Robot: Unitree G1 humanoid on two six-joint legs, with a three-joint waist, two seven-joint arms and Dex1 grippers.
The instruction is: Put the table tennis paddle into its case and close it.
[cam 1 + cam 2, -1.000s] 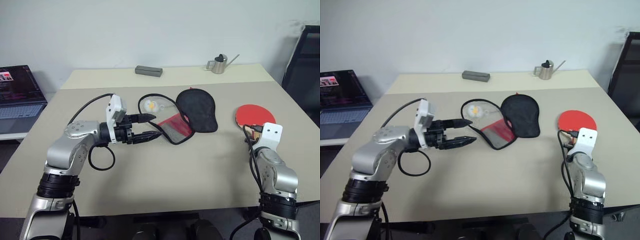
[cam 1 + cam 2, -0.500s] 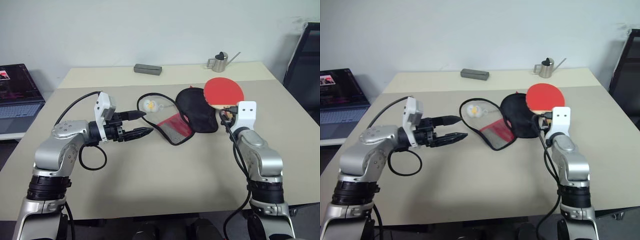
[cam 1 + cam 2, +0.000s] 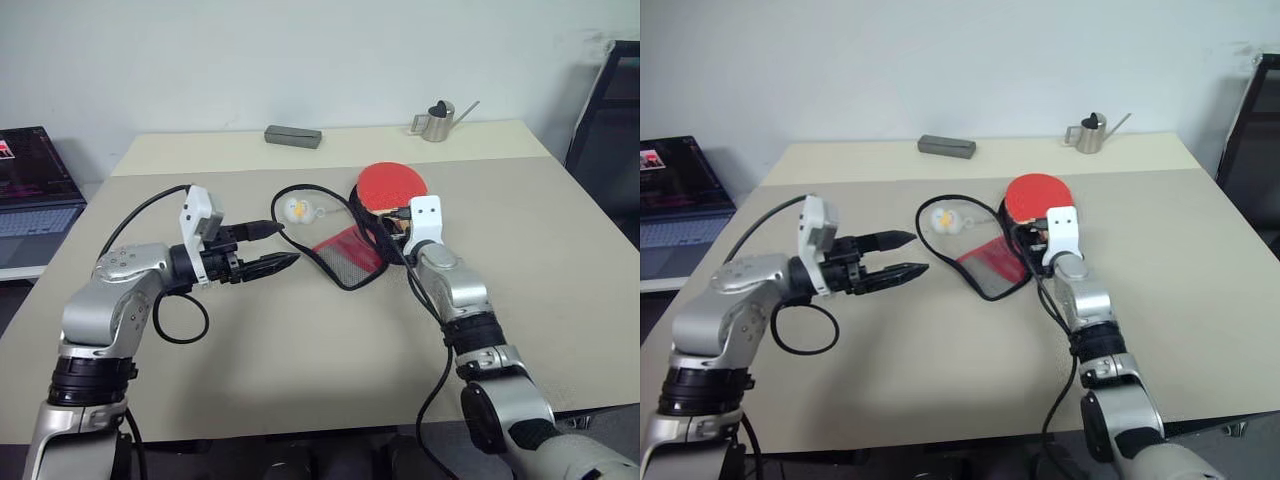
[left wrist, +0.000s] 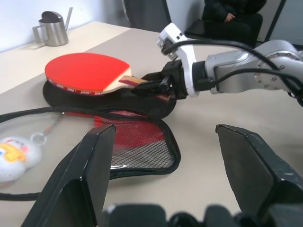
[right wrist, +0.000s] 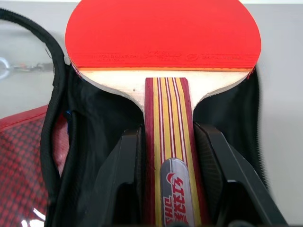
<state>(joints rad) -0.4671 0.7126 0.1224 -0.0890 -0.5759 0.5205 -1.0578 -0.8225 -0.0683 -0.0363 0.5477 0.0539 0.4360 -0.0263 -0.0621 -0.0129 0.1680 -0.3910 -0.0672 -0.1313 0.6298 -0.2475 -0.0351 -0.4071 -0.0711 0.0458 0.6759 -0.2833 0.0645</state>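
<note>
moved: right gripper [image 5: 168, 189] swung in from the desk's right side with the table tennis paddle [image 3: 391, 186]; now over the open case [image 3: 352, 237], was well right of it a second ago
right arm pose: forearm reaches forward, gripper pointing forward and slightly down toward the case's black half
right fingers: clenched on the paddle's striped wooden handle, one finger on each side, seen in the right wrist view
paddle: red blade flat, face up, over the far part of the case's black lining; whether it touches the lining, cannot tell
left arm pose: elbow bent, left gripper [image 3: 272, 246] pointing level toward the case from its left; barely shifted away from it
left fingers: spread wide, released, grasping nothing, near the case's edge but apart from it
case: lies unzipped on the desk [image 3: 300, 340] mid-centre, red mesh flap toward the robot, black half beyond, black zip loop curling to the left
plush charm [image 3: 297, 210]: just left of the case, inside the zip loop
grey box [image 3: 293, 136]: far behind the case, near the desk's back edge
watering can [image 3: 436, 121]: metal, behind-right of the case, back edge
laptop [image 3: 33, 180]: open, well left of the case, off the desk
in the way: nothing between paddle and case; zip loop and charm lie between the left fingers and the black half
</note>
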